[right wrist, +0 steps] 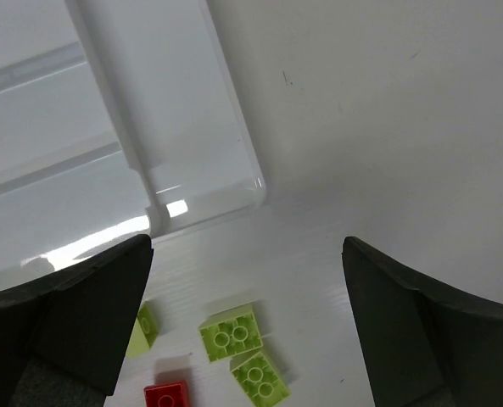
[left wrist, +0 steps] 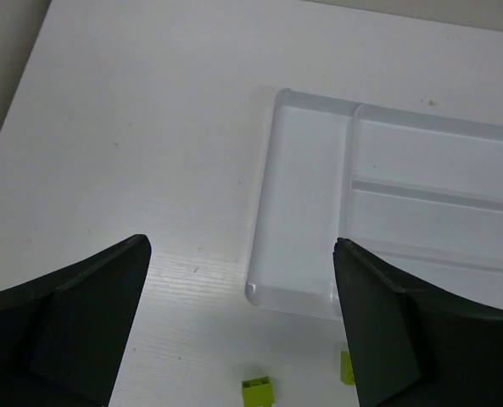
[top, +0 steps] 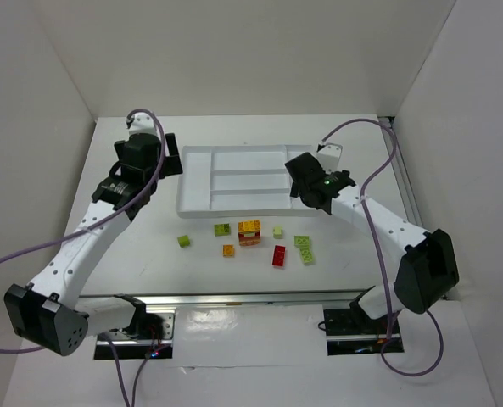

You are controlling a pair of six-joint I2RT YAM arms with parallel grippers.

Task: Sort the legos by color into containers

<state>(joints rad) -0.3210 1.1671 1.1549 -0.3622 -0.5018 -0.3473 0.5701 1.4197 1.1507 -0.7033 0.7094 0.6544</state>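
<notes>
Left fingers (left wrist: 64,335), right fingers (right wrist: 64,335) wide apart

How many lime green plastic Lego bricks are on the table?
5, all on the near side of the white divided tray: one far left, one left of the stacked orange-red block, one right of it, two close together farthest right. None seems hidden.

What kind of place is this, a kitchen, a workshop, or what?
Probably a robotics lab test booth: plain white walls box in a white table, two robot arms are bolted at its near edge, and a divided tray and toy bricks are laid out.
</notes>
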